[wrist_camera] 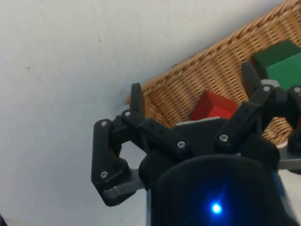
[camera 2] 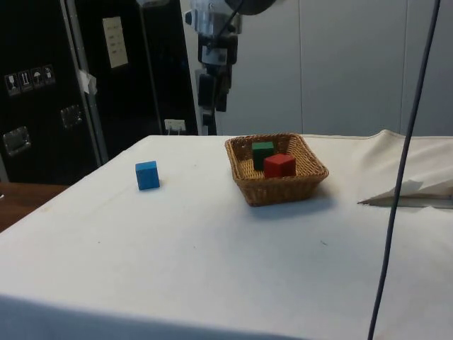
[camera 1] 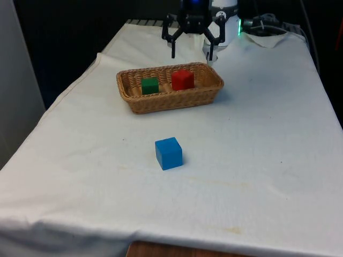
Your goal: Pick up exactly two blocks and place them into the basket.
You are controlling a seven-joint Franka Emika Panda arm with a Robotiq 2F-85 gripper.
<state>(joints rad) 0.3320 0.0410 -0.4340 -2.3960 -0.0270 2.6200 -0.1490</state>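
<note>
A woven basket (camera 1: 134,99) (camera 2: 283,191) (wrist_camera: 197,80) stands on the white cloth and holds a green block (camera 1: 150,85) (camera 2: 262,151) (wrist_camera: 281,66) and a red block (camera 1: 183,79) (camera 2: 279,165) (wrist_camera: 211,106) side by side. A blue block (camera 1: 169,153) (camera 2: 147,175) lies alone on the cloth, nearer the camera in the front view. My gripper (camera 1: 192,52) (camera 2: 212,106) (wrist_camera: 193,92) hangs open and empty above the table, about over the basket's near rim, with nothing between its fingers.
A crumpled fold of cloth (camera 1: 268,37) (camera 2: 410,191) lies at the far end on the front view's right. A thin cable (camera 2: 403,170) hangs across the side view. The table edge drops off at the front view's left (camera 1: 53,107).
</note>
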